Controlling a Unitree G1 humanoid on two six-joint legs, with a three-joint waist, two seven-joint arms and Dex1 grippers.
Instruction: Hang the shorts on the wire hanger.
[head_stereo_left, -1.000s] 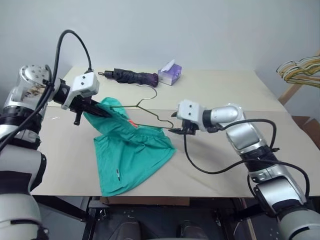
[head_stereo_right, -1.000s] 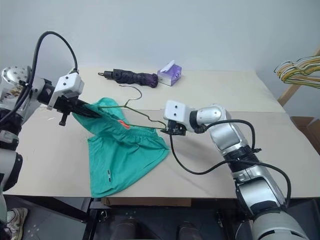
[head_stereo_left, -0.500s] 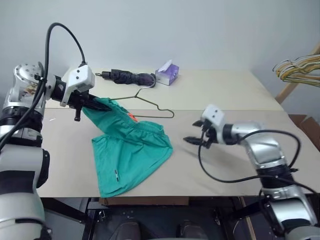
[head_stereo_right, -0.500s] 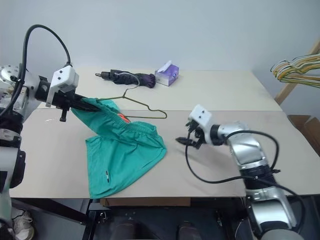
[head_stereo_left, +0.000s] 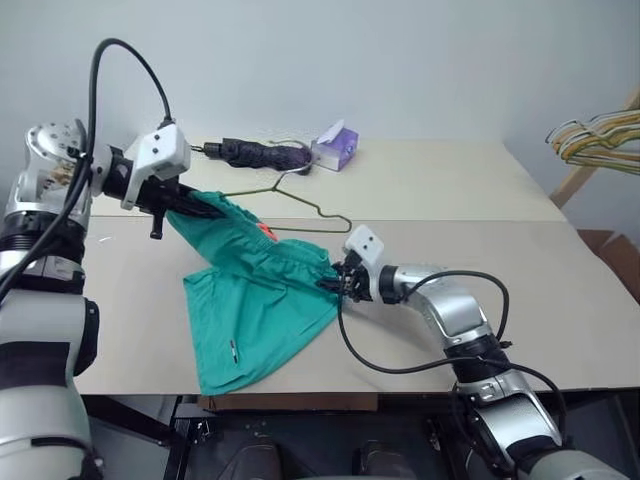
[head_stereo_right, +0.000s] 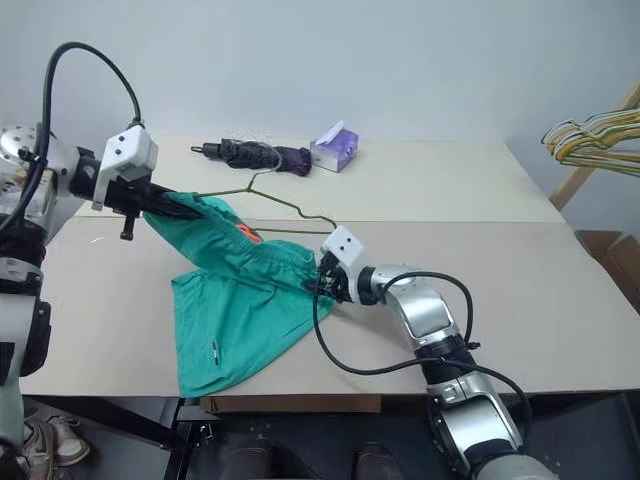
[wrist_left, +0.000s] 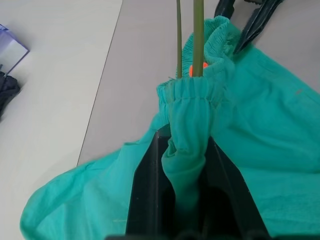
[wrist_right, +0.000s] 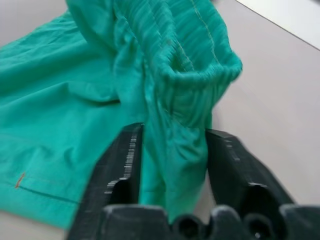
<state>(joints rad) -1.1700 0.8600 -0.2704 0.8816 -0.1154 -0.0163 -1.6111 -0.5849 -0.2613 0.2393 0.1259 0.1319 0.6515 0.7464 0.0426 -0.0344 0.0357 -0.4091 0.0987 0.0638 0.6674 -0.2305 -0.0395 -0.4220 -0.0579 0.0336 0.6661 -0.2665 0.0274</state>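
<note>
- Right gripper (head_stereo_left: 334, 283) is low at the table, its two fingers (wrist_right: 124, 159) either side of a fold of the shorts' (head_stereo_left: 255, 310) waistband, cloth bunched in the gap between them.
- Left gripper (head_stereo_left: 192, 207) is raised on the left, clamped on the far-left end of the waistband, with the cloth lifted off the table there.
- The shorts are teal-green, elastic band gathered into ridges; they stretch from the left gripper down to the right one, and the legs lie spread flat near the table's (head_stereo_left: 480, 200) front edge.
- The hanger (head_stereo_left: 295, 198), thin bare wire, runs from the left gripper's bunch out over the table, hook towards the umbrella (head_stereo_left: 262, 153) and tissue box (head_stereo_left: 335, 148) at the far side.
- The left wrist view catches two wire strands running into the waistband, beside an orange tag (wrist_left: 196, 68).
- Head views add coloured hangers (head_stereo_left: 592, 140) far right.
</note>
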